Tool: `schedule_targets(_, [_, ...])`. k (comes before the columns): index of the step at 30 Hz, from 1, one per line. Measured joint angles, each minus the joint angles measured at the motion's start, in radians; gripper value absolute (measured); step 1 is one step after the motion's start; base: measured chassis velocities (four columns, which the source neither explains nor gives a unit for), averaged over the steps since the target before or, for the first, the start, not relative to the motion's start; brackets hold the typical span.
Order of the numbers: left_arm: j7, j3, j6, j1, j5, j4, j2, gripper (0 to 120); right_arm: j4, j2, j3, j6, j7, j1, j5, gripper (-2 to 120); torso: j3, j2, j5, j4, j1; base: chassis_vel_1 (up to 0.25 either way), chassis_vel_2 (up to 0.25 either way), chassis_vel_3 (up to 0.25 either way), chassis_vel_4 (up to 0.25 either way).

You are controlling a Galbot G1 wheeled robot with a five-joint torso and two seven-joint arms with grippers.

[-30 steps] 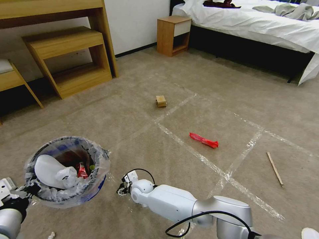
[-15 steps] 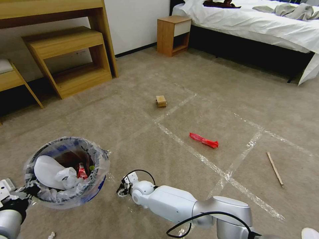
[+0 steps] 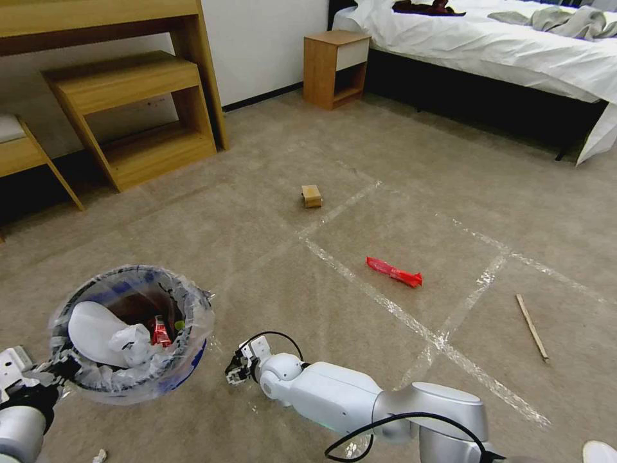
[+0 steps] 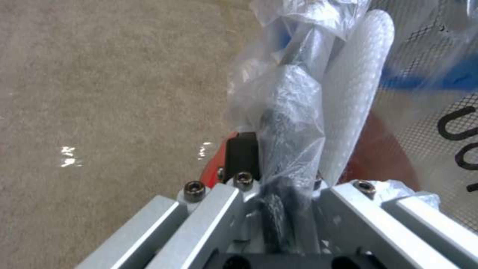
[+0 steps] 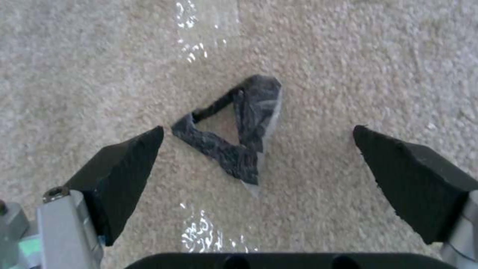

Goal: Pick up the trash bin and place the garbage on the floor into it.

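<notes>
Low at the robot's left side, the left gripper [image 3: 48,373] is clamped on the rim of the trash bin [image 3: 183,370], its fingers pinching the crinkled clear liner [image 4: 279,112] together with the bin's edge. Whether the bin is lifted clear of the floor [image 3: 398,161] or resting on it is hard to judge from the head view. Inside the bin lie a white slipper [image 3: 93,333], crumpled white paper [image 3: 132,341] and a crushed red can [image 3: 158,332]. Just beside the bin, the right gripper [image 3: 235,372] points down at the carpet with its fingers [image 5: 122,175] spread wide, one on either side of a black scrap [image 5: 239,142] that lies flat between them, touching neither. A shiny tape strip [image 5: 201,30] runs past the scrap. Farther out on the floor, well apart from both arms, sit a small tan box [image 3: 312,195], a red wrapper [image 3: 393,271] and a thin stick [image 3: 531,326]. Another small white scrap [image 3: 99,456] lies near the left arm at the bottom edge of the head view.
</notes>
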Motion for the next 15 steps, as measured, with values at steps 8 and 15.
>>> schedule_targets(8, [0.001,0.001,0.000,0.001,0.004,0.000,-0.006,0,0.000,0.000,-0.009,0.030,-0.024,0.000,-0.005,97,0.000,0.000,0.0000,0.0000,0.000,0.000,0.000,0.000,0.000])
schedule_targets(15, [0.002,0.004,0.000,-0.001,0.007,0.000,-0.009,0,-0.002,0.000,-0.015,0.038,-0.028,-0.001,-0.011,96,0.000,0.000,0.0000,0.0000,0.000,0.000,0.000,0.000,0.000])
